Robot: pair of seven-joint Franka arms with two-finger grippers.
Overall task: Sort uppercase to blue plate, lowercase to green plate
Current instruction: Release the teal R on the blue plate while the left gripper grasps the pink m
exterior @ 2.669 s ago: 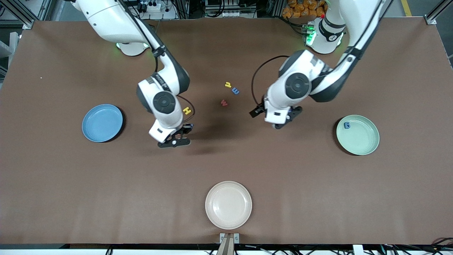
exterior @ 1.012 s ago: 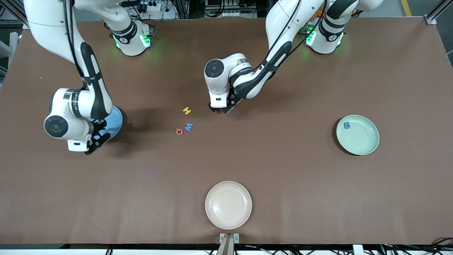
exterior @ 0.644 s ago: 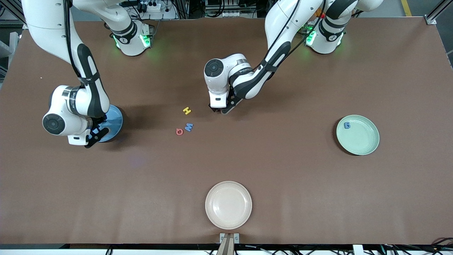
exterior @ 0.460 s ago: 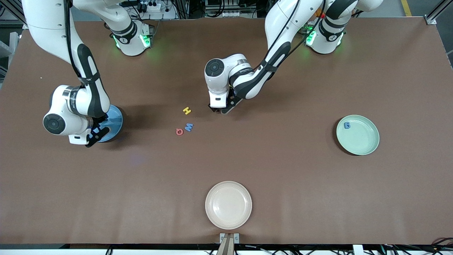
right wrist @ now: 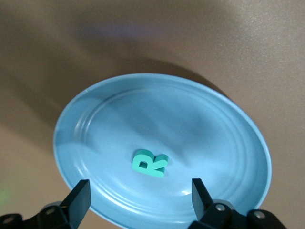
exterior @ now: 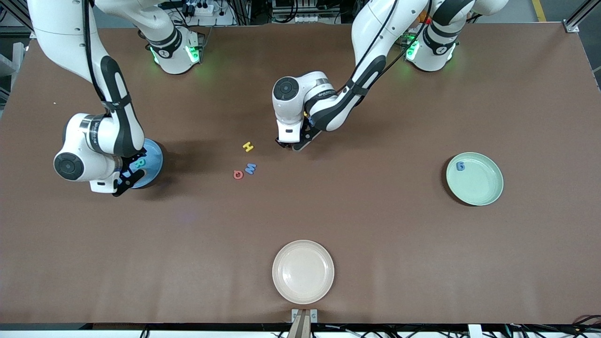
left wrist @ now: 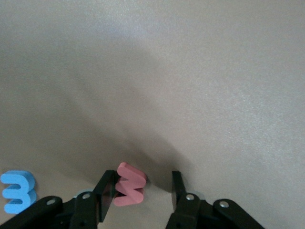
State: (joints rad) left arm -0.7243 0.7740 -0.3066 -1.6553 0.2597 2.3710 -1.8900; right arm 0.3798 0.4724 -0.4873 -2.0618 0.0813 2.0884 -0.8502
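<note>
**A:** So where are we? We've got the right gripper [right wrist: 138,200] hanging over the blue plate [right wrist: 95,119] at the right arm's end of the table, fingers spread wide with nothing between them. The green R [right wrist: 150,163] lies flat on that plate, clear of both fingers.

**B:** Yep, we see the same from the front: the R [exterior: 140,163] sits on the blue plate [exterior: 155,157], which is mostly covered by the right arm. And the left gripper [left wrist: 143,195]?

**A:** Down at the table around the red w [left wrist: 128,191], one finger on each side. One finger [left wrist: 107,195] looks right against the letter, but there's a visible gap to its partner, so we'd call it partway open, not a firm grip. The blue m/e shape [left wrist: 18,191] lies just beside it on the table.

**B:** The rest: yellow H [exterior: 248,147], blue W [exterior: 250,168] and red Q [exterior: 238,174] are all on the bare table, nearer the front camera than the left gripper [exterior: 292,144], with W and Q just beside each other. The blue g [exterior: 460,165] lies in the green plate [exterior: 488,192] at the left arm's end. A cream plate [exterior: 303,272] sits nearest the front camera.
</note>
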